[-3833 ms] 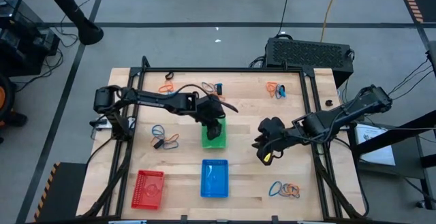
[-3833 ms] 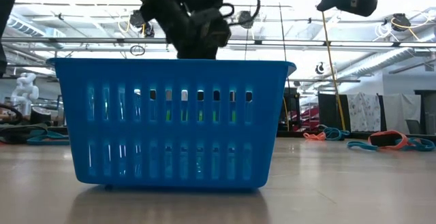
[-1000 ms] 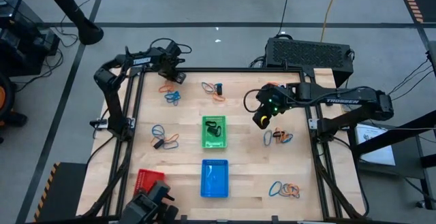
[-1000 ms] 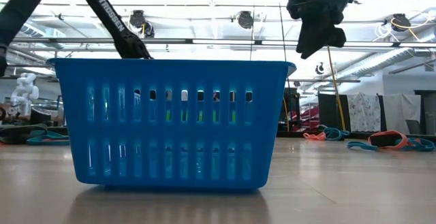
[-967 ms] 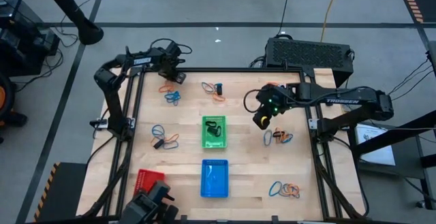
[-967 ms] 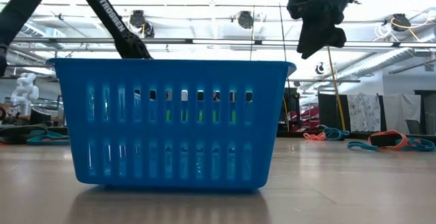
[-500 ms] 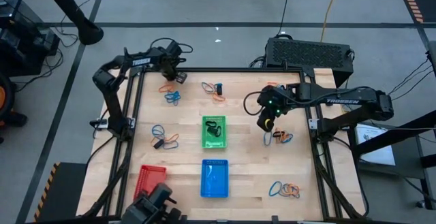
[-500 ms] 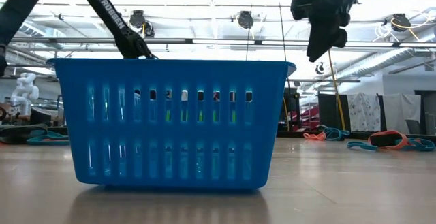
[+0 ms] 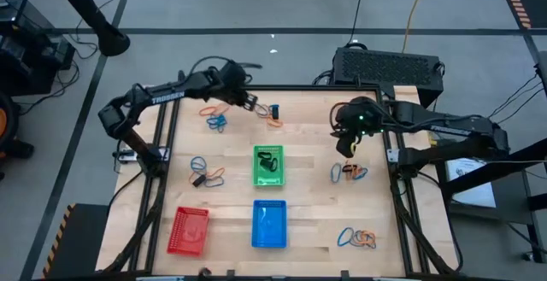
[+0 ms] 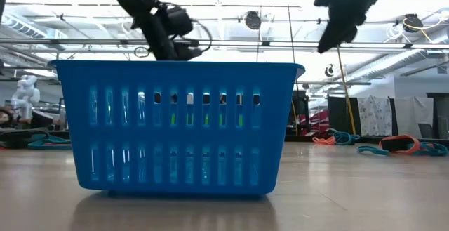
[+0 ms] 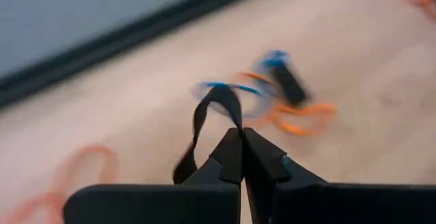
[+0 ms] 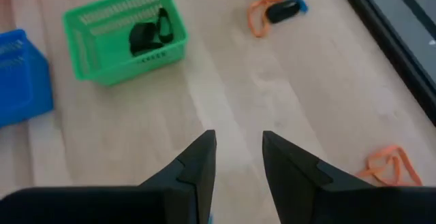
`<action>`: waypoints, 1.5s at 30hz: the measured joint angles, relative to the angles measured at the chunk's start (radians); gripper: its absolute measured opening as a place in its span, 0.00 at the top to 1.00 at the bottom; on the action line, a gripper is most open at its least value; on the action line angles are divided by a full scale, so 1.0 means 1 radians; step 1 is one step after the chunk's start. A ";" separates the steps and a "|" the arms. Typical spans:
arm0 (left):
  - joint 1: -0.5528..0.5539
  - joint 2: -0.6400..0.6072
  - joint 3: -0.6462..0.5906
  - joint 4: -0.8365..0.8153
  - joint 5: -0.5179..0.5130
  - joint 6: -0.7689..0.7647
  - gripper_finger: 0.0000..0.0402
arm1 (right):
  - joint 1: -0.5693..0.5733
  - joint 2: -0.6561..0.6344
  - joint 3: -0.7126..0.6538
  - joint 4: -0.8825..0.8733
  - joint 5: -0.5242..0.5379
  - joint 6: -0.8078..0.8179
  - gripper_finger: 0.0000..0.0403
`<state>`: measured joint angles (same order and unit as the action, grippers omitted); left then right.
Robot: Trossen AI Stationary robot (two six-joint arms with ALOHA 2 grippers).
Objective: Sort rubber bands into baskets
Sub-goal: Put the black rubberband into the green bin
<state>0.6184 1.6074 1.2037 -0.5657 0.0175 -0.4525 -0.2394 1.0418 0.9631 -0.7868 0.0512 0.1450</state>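
My left gripper (image 9: 249,102) hangs over the far middle of the table, shut on a black rubber band (image 11: 204,112). Just beyond it lies a cluster of orange, blue and black bands (image 11: 286,96). The green basket (image 9: 268,166) holds black bands (image 12: 148,33) and stands mid-table. The blue basket (image 9: 268,224) is nearer, and the red basket (image 9: 188,231) stands at the near left. My right gripper (image 12: 238,149) is open and empty above bare wood, to the right of the green basket (image 12: 122,37). My left gripper pinches the black band between its two shut fingertips, at one end of the loop (image 11: 234,127). The fingers slant down from the table's left. The rest of the loop stands out past the fingertips, slack and lifted clear of the table.
More band clusters lie at the far left (image 9: 214,119), mid-left (image 9: 205,175), right of centre (image 9: 350,172) and near right (image 9: 359,238). A black frame rail (image 9: 282,89) runs along the table's far edge. A black box (image 9: 389,66) stands behind the far right corner.
My left gripper has shut on a black band at the far left corner. It has then risen and swung toward the table's right, lifting the band clear. My right gripper has drifted toward the far edge and rolled, staying open.
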 joint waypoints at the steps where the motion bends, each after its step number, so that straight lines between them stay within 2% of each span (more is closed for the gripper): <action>1: -0.028 -0.001 0.000 -0.001 -0.011 -0.031 0.99 | -0.007 -0.020 -0.029 0.013 -0.003 0.008 0.72; 5: -0.132 -0.001 0.000 0.003 -0.014 -0.134 0.99 | -0.012 -0.082 -0.130 0.021 -0.046 0.028 0.72; 10: -0.268 -0.002 0.000 0.071 0.188 -0.145 0.99 | -0.012 -0.126 -0.229 0.051 -0.125 0.040 0.72; 12: -0.325 -0.002 0.000 0.098 0.236 -0.145 0.99 | -0.012 -0.132 -0.251 0.071 -0.146 0.049 0.72; 19: -0.479 0.026 0.000 0.129 0.229 -0.110 0.99 | -0.012 -0.133 -0.255 0.142 -0.153 0.038 0.72; 25: -0.510 0.061 0.003 0.146 0.209 -0.078 0.99 | -0.013 -0.132 -0.255 0.202 -0.081 0.026 0.72; 27: -0.517 0.088 -0.003 0.130 0.210 -0.051 0.99 | -0.013 -0.133 -0.255 0.223 -0.075 0.026 0.72; 30: -0.527 0.119 -0.001 0.193 0.210 -0.038 0.98 | -0.013 -0.134 -0.255 0.233 -0.076 0.031 0.72; 39: -0.516 0.153 -0.001 0.174 0.210 -0.001 0.79 | -0.002 -0.135 -0.255 0.238 -0.082 0.233 0.72; 45: -0.512 0.153 -0.001 0.145 0.236 0.102 0.68 | 0.038 -0.135 -0.255 0.230 -0.083 0.344 0.72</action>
<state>0.1062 1.7607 1.2030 -0.4202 0.2531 -0.3507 -0.2012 0.9066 0.7082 -0.5571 -0.0319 0.4894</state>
